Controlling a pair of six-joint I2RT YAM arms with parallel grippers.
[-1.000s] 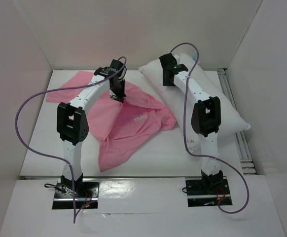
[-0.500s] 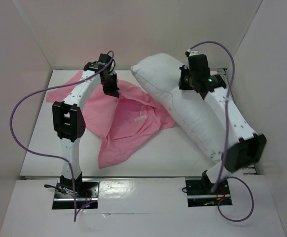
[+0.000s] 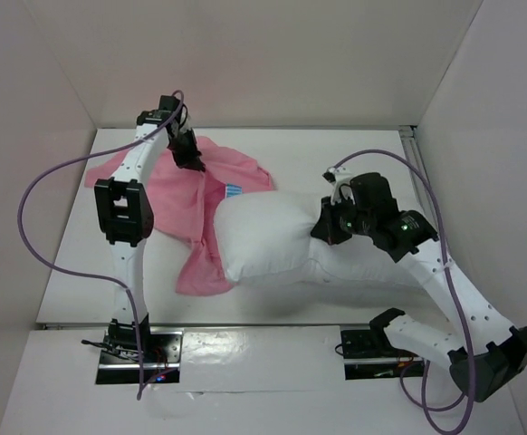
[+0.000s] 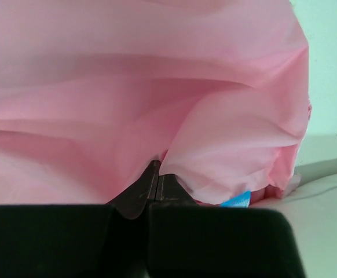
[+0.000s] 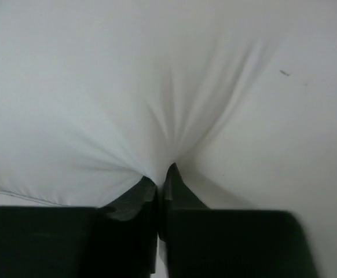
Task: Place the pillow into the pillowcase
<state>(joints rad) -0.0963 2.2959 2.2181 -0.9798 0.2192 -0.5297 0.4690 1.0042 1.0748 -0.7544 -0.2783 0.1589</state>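
The white pillow [image 3: 273, 240] lies across the middle of the table, its left end resting over the pink pillowcase [image 3: 177, 195]. My right gripper [image 3: 325, 227] is shut on a pinch of the pillow's cover near its middle; in the right wrist view the white pillow [image 5: 157, 87] puckers into the gripper [image 5: 161, 176]. My left gripper [image 3: 194, 163] is shut on the edge of the pillowcase's opening and holds it raised. In the left wrist view the pillowcase [image 4: 128, 98] fills the picture above the closed gripper [image 4: 157, 174], with a small blue tag [image 4: 236, 200] below the fold.
White walls [image 3: 263, 63] enclose the table at the back and both sides. A metal rail [image 3: 417, 172] runs along the right edge. Purple cables [image 3: 46, 245] loop off both arms. The arm bases [image 3: 137, 349] sit at the near edge.
My right arm has dragged the pillow toward the near edge and onto the pillowcase. My left gripper has pulled the pillowcase edge back and to the left.
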